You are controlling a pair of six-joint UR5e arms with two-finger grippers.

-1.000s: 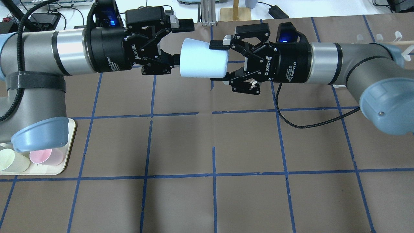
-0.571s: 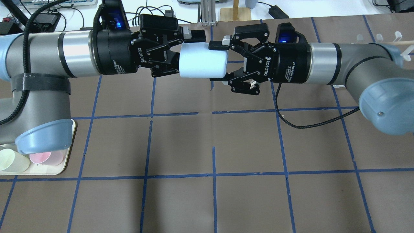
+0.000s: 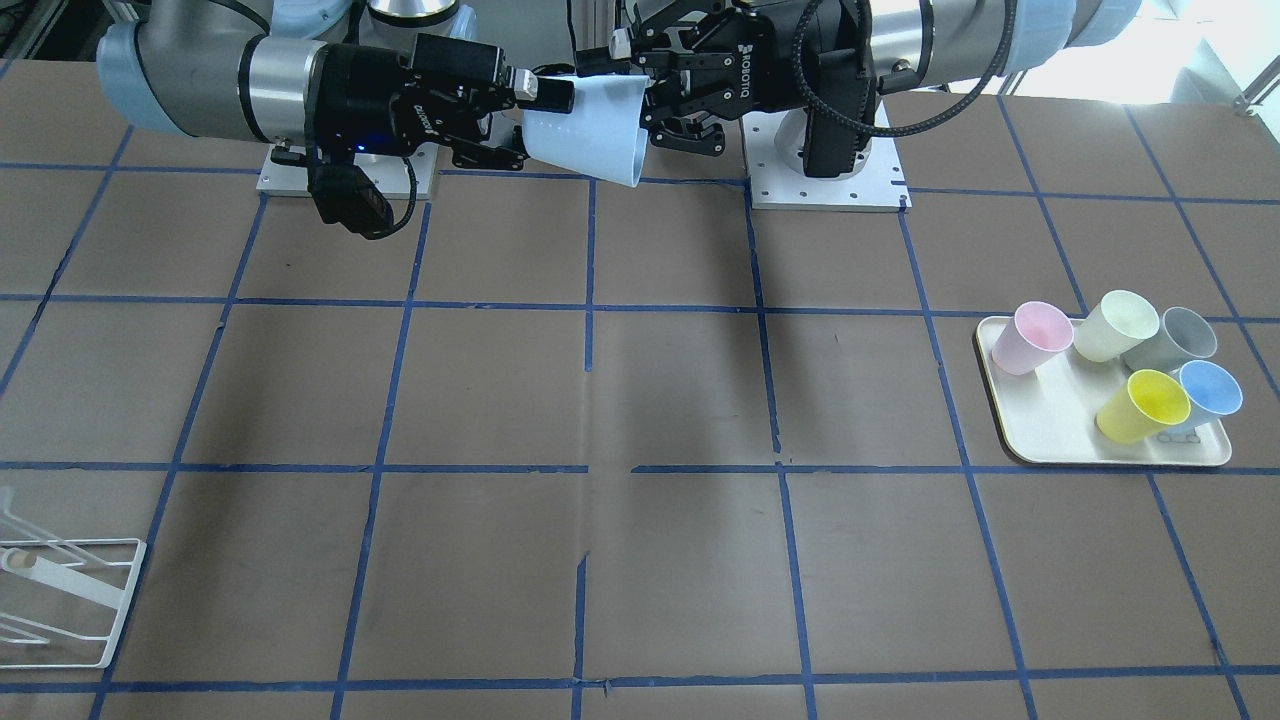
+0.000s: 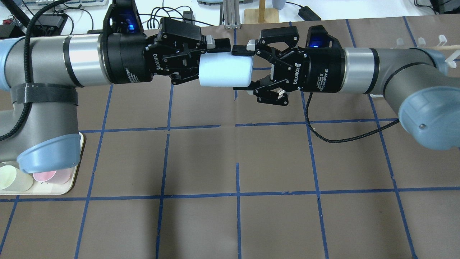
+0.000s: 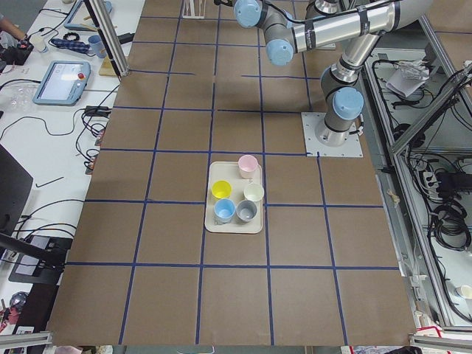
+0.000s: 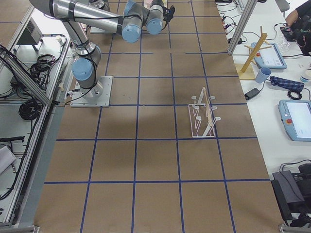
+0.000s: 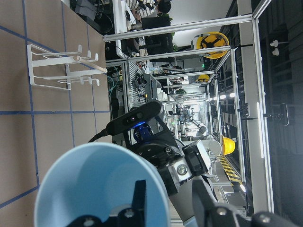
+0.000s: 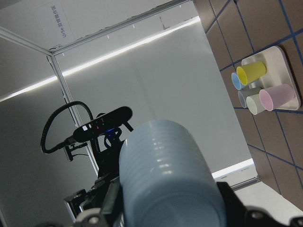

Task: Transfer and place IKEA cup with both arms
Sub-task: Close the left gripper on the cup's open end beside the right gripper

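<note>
The IKEA cup [image 4: 224, 70], pale sky-blue, hangs on its side in mid-air above the far middle of the table, with its wider mouth towards my left arm. It also shows in the front view [image 3: 590, 135]. My right gripper [image 4: 239, 68] is shut on the cup's narrow base end. My left gripper [image 4: 215, 57] straddles the rim: one finger [image 4: 219, 45] lies over the outer wall and the other is inside the mouth. In the left wrist view the cup's wall [image 7: 94, 184] passes between the two fingers with a gap on each side.
A cream tray [image 3: 1040, 440] on my left side holds pink [image 3: 1030, 338], cream, grey [image 3: 1175, 338], yellow [image 3: 1140, 405] and brighter blue [image 3: 1210, 388] cups. A white wire rack [image 3: 60, 590] stands on my right side. A black cable [image 4: 345, 138] hangs under the right arm.
My left gripper has moved right onto the cup's mouth and its jaws have narrowed around the rim wall. The right gripper and the cup have stayed still.
</note>
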